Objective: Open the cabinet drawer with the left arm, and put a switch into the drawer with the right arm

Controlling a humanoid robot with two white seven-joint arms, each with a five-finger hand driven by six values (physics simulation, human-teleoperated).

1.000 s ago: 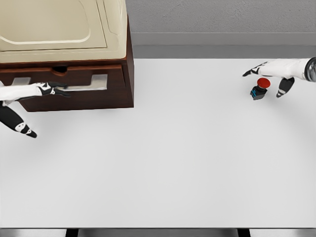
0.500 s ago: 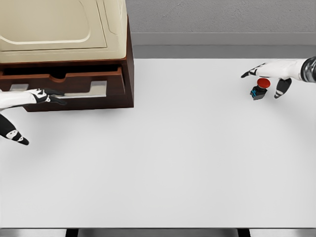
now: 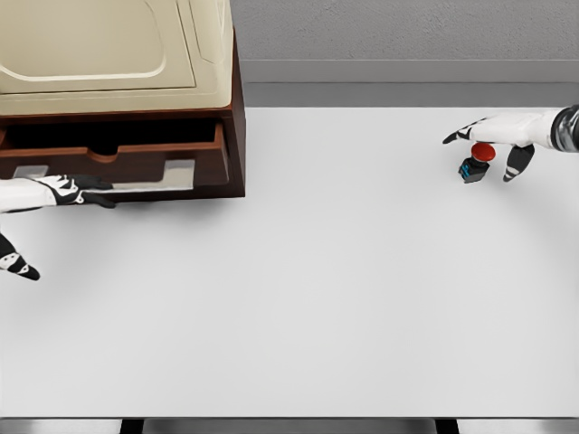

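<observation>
Gripping drawer [image 3: 118,163] handle, left hand [image 3: 54,192], switch [image 3: 476,161] under right hand [image 3: 502,134]

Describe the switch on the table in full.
The switch is a small push-button type: a round red cap on a dark body with a blue mark on its side. It stands on the white table near the far right edge. The right hand hovers over it with fingers spread; contact can't be judged.
</observation>
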